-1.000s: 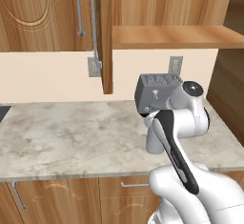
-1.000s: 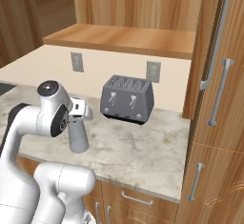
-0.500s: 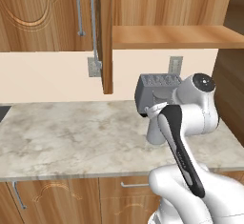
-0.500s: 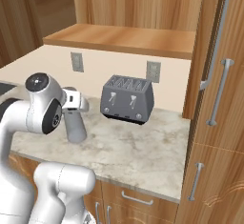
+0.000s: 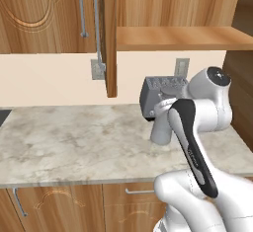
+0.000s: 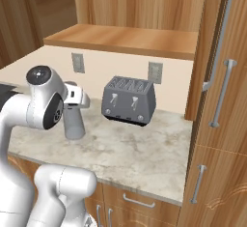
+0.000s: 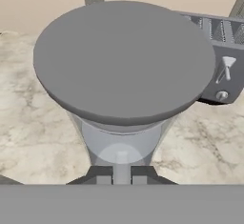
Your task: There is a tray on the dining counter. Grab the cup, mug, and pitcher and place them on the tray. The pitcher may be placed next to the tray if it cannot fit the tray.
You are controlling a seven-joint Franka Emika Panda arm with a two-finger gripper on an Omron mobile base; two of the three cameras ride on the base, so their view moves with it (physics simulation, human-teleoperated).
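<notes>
The pincer [image 7: 121, 178] is closed narrowly on the tall plain grey cylindrical pitcher [image 7: 123, 75], gripping it by the thin upright handle on its side; the pitcher [image 6: 75, 123] stands upright under the hand on the beige marble-look surface [image 6: 144, 148], though whether its base touches cannot be told; just beyond the pincer, to the pitcher's side, sits the boxy grey four-slot toaster [image 6: 129, 100] against the cream back wall; above hangs a plain wooden shelf [image 5: 173, 37].
</notes>
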